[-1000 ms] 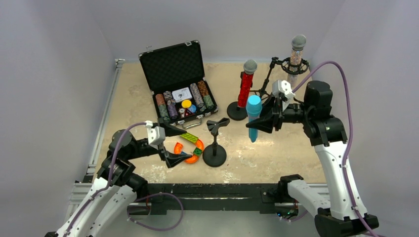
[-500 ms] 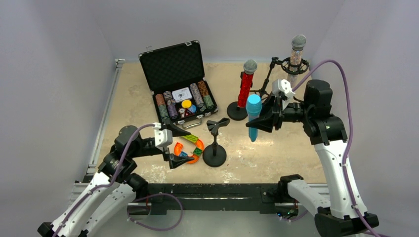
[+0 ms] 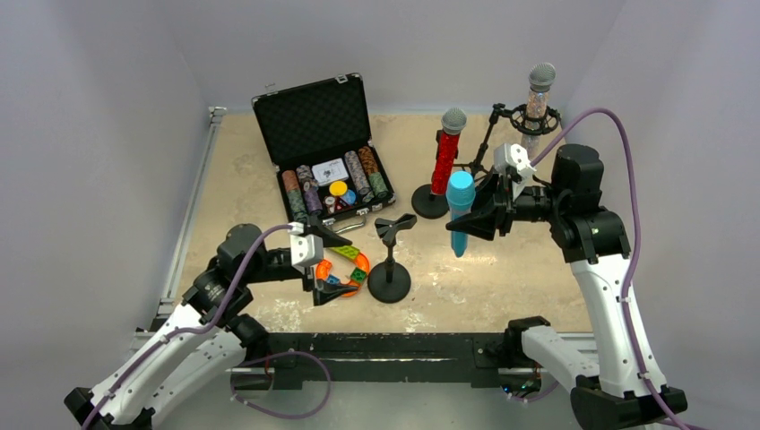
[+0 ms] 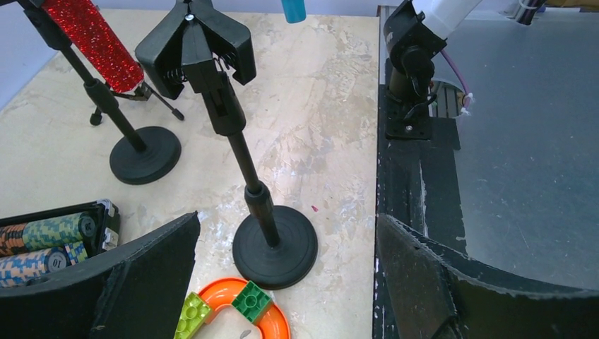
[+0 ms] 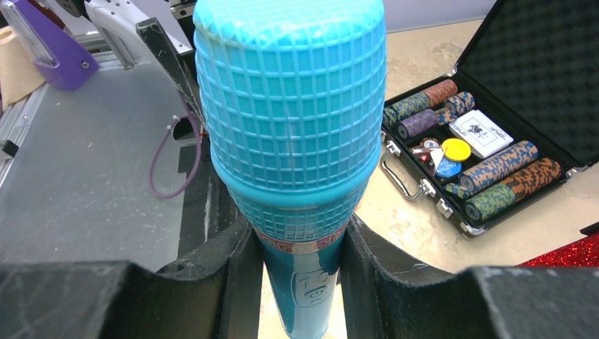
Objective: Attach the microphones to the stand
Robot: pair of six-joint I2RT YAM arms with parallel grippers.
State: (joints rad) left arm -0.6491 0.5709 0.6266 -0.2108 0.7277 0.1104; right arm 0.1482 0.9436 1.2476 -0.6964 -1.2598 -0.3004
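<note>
The top external camera sits high behind the arm bases and looks down and forward over the whole surface, whose far edge lies at the top of the frame. The left wrist camera hangs low by the near edge and faces the right edge. It is close to the empty stand, which the top view also shows. The right wrist camera faces the left edge, so near the light-blue microphone that it fills the frame. Behind it lies the chip case, shared with the top view.

White arms, black jaws — purple cables
</note>
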